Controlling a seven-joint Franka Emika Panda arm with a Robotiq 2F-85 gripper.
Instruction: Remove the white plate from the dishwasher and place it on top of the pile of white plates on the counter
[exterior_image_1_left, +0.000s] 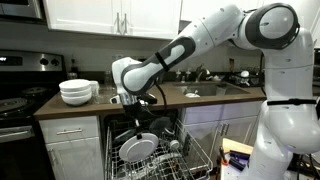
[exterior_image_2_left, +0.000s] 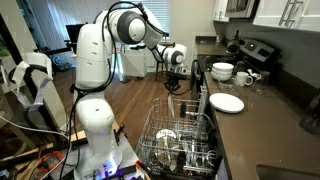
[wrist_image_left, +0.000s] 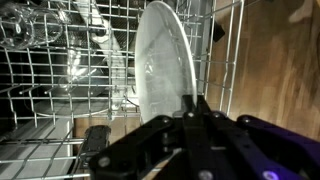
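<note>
Kitchen with white cabinet fronts, and the counter (exterior_image_2_left: 238, 132) running long and dark brown above them. Below it the dishwasher (exterior_image_1_left: 166, 124) stands open, its grey wire rack (exterior_image_2_left: 186, 146) pulled out into the room. From my station the arm reaches across the counter edge and bends down over the rack.

Items noted, in order of size:

- The pile of white plates (exterior_image_2_left: 227, 103) lies flat on the counter beside the rack, with a taller stack of deep bowls (exterior_image_2_left: 222, 71) just beyond it.
- The white plate (exterior_image_1_left: 138, 148) is held on edge in the gripper, being lifted out of the rack's tines.
- The gripper (exterior_image_1_left: 128, 102) hangs over the rack, above that plate and pointing down.

Deciding relation: in the wrist view the white plate (wrist_image_left: 160, 60) shows as a narrow ellipse, close to edge-on, with its long axis running straight away from the gripper (wrist_image_left: 196, 100). Its nearest rim meets the fingertips in that view. The slit between the fingers lies in line with the plate's plane, so they are closed across its thickness.

Tool state: the fingers are drawn close together with only a thin slit between them. The rim sits clamped in that slit.

Assessment: the task is at the lift stage, with the plate grasped. The lift should go straight up along the plate's plane to clear the tines.
</note>
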